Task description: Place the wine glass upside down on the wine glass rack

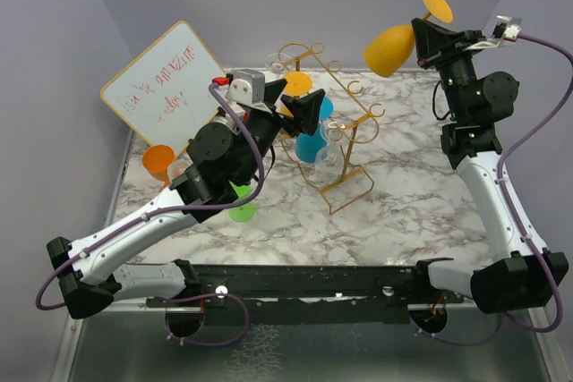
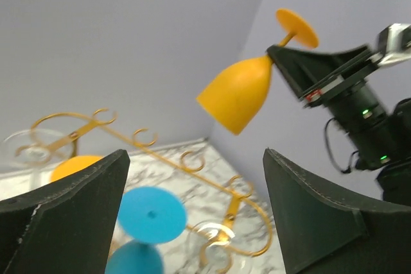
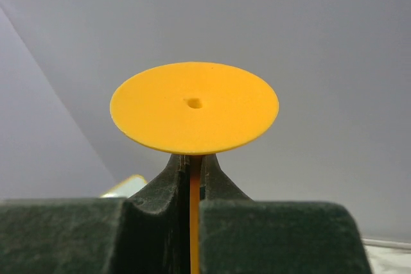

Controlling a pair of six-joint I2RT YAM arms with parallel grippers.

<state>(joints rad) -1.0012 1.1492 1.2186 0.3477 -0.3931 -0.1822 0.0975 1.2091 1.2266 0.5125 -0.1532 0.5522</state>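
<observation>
Marble desk (image 1: 421, 194) carries the gold wine glass rack (image 1: 342, 157), below and left of the right jaws, which pinch the yellow wine glass (image 1: 391, 48) by its stem, aloft. Left jaws stand spread beside the rack. Risk: thin stem may swivel, foot missing the hooks.

So the left arm (image 1: 152, 221) runs low from its base, then bends up toward the middle of the table. The left gripper (image 1: 303, 112) has its jaws spread wide with nothing between them (the wrist view shows both fingers (image 2: 64, 222) far apart). The right arm (image 1: 492, 194) stands tall with its wrist lifted high at the back right. The right gripper (image 1: 428, 42) points left, pinched tight on the yellow wine glass (image 1: 389, 48) stem.
</observation>
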